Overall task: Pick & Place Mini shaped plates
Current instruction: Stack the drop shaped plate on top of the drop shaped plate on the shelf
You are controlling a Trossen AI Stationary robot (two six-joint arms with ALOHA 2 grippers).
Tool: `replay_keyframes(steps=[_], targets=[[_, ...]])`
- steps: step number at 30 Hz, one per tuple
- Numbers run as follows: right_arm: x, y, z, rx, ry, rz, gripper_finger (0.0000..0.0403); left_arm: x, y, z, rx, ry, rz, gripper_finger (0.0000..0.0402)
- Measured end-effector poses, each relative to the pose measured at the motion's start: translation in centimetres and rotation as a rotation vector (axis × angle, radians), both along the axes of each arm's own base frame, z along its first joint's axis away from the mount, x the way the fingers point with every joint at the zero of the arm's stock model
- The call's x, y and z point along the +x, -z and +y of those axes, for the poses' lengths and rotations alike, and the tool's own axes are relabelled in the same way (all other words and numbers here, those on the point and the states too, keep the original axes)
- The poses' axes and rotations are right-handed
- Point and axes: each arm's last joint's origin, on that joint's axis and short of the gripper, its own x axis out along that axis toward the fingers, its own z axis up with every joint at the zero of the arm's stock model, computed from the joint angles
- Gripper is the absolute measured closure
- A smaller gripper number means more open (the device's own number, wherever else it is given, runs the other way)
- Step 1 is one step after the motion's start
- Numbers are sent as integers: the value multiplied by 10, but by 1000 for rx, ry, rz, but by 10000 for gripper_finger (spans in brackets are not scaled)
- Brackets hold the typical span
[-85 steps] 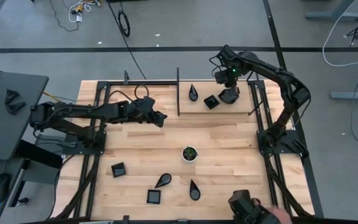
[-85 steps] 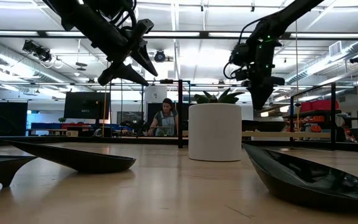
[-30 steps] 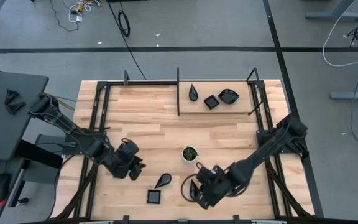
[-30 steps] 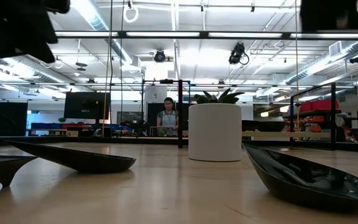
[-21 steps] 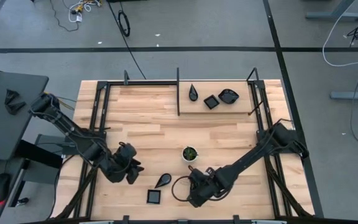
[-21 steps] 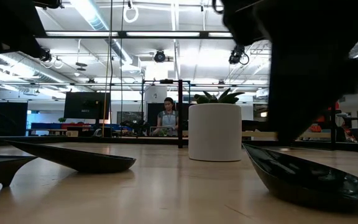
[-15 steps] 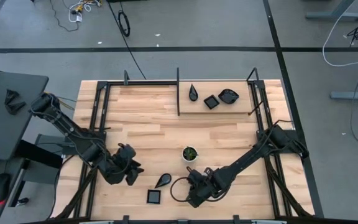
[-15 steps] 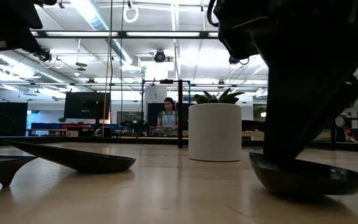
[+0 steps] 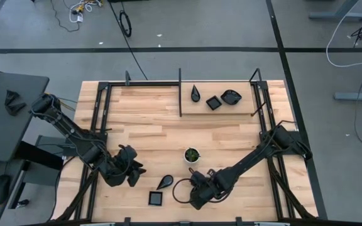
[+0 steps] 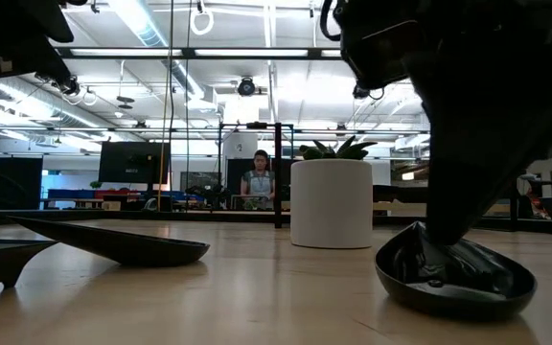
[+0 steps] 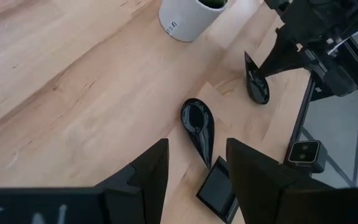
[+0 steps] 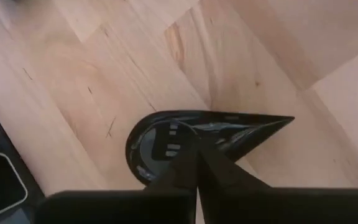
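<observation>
Hardly any legible text in these views.
White plant pot (image 11: 185, 18) carried a small dark mark near its base in left wrist view, too small to read. Pale partial lettering showed on the dark band of the left gripper (image 11: 194, 180) body at frame edge, cut off, couldn't make out chars. No labels, brands or nos. readable on the wooden table (image 9: 149, 119) or on anything in the room behind.

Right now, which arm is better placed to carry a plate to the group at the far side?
Right. The right gripper is shut with its fingertips in the teardrop plate, which rests on the table. The left gripper hangs open above the table, holding nothing.
</observation>
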Motion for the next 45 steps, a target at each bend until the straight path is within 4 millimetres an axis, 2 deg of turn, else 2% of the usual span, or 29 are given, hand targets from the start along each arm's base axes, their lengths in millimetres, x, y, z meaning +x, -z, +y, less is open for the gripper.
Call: replay_keyframes(steps=[9,12,17,23,27,31,37,39,42,45], targets=[[-4,-26,-5,55,-8,-22,399,1,0,1,28,-24,-21,236],[-6,-28,-6,114,83,18,396,1,0,2,38,-29,-24,236],[-12,-21,-7,176,292,111,369,1,0,2,39,-30,-25,236],[-12,-1,-13,242,343,76,301,1,0,2,56,-24,-27,236],[-15,13,-16,279,389,45,284,1,0,2,57,-23,-27,236],[-17,20,-17,313,403,18,304,1,0,2,57,-22,-28,236],[-18,21,-18,296,398,21,383,1,0,2,53,-18,-24,236],[-17,19,-17,301,383,4,396,1,0,2,53,-18,-24,236],[-19,12,-19,306,380,1,392,1,0,2,54,-18,-24,236],[-24,-9,-22,325,375,-14,398,1,0,2,56,-20,-26,236]])
